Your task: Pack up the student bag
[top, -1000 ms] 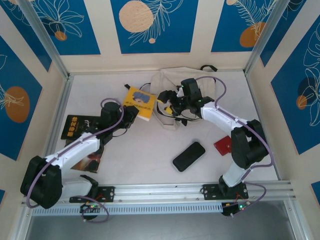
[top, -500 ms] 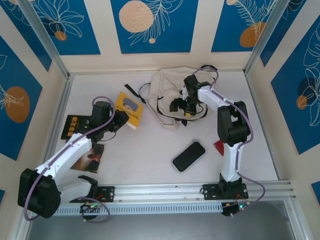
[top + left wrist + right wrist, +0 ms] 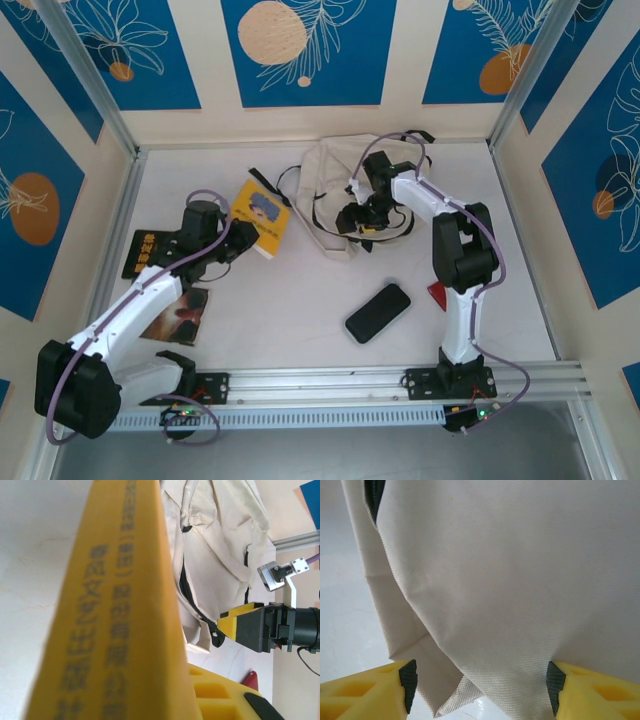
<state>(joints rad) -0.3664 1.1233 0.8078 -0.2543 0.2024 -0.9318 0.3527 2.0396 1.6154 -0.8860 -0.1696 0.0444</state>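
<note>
Fingers (image 3: 408,679) of the right gripper (image 3: 356,217) are spread wide; cream fabric of the student bag (image 3: 335,172) is seen between them, not pinched. The student bag is lying at 12 o'clock on the table (image 3: 300,300). A yellow book (image 3: 263,214) is clamped in the left gripper (image 3: 243,242) at 10 o'clock, just beside the bag.

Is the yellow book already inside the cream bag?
No, the yellow book is held in the left gripper, left of the bag.
</note>
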